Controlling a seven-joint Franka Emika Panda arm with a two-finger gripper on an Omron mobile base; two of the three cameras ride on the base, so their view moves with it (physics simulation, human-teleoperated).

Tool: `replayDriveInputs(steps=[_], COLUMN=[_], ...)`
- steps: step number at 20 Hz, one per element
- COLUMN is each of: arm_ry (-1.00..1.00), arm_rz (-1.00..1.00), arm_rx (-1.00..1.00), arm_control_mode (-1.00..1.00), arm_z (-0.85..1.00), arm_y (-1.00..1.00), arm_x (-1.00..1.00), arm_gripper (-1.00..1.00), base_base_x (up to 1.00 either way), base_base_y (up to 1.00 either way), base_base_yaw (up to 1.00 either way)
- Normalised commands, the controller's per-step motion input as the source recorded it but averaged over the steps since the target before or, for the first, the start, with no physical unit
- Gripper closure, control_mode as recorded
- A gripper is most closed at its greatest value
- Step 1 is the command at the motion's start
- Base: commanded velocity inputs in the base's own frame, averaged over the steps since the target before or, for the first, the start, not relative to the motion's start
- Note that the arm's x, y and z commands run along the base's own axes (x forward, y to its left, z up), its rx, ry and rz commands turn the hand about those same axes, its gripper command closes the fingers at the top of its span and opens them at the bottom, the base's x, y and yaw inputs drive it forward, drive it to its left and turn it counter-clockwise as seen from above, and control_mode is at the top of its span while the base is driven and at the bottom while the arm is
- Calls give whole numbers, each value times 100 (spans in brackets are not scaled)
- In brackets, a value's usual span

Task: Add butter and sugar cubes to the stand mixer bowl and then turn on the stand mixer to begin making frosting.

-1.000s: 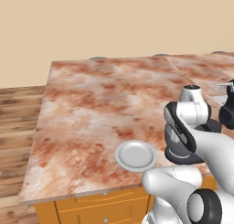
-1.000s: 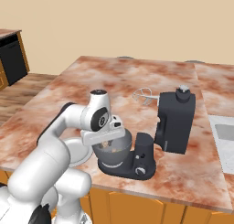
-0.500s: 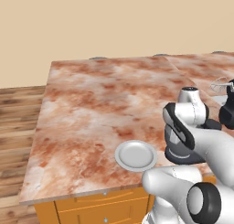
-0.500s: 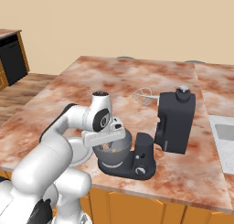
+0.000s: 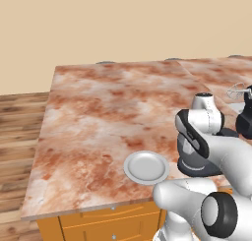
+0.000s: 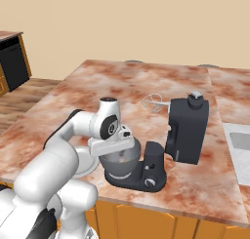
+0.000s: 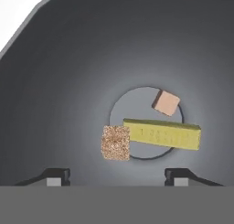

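Observation:
Looking down the hand view into the grey stand mixer bowl, I see the pale-yellow butter lying flat on the bottom. A grainy brown sugar cube touches its left end, and a smooth peach sugar cube lies just beyond it. My gripper hangs over them, open and empty, its tips wide apart. From the right base view, the gripper sits at the rim of the bowl, on the black stand mixer. The mixer's head is tilted back and its whisk is raised.
A flat silver-grey plate lies on the marble counter near the front edge, left of the mixer base. The mixer's round knob faces the front. A sink is set into the counter at the far right.
The hand has sunk slightly lower over the bowl. The rest of the arm has shifted too; the mixer stays where it was.

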Motion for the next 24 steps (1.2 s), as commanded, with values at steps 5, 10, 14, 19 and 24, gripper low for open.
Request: replayDriveInputs(steps=[5, 10, 14, 19, 24], arm_ry=[-1, -5, -9, -12, -9], arm_rz=[0, 0, 0, 0, 0], arm_rx=[0, -7, -5, 0, 1], arm_control_mode=[-100, -100, -100, -100, -100], arm_z=[11, 44, 50, 44, 17], arm_y=[6, 44, 34, -8, -29], arm_x=[-10, -18, -38, -55, -67], arm_gripper=[-100, -100, -100, -100, -100], base_base_x=[0, 0, 0, 0, 0], base_base_y=[0, 0, 0, 0, 0], base_base_yaw=[0, 0, 0, 0, 0])
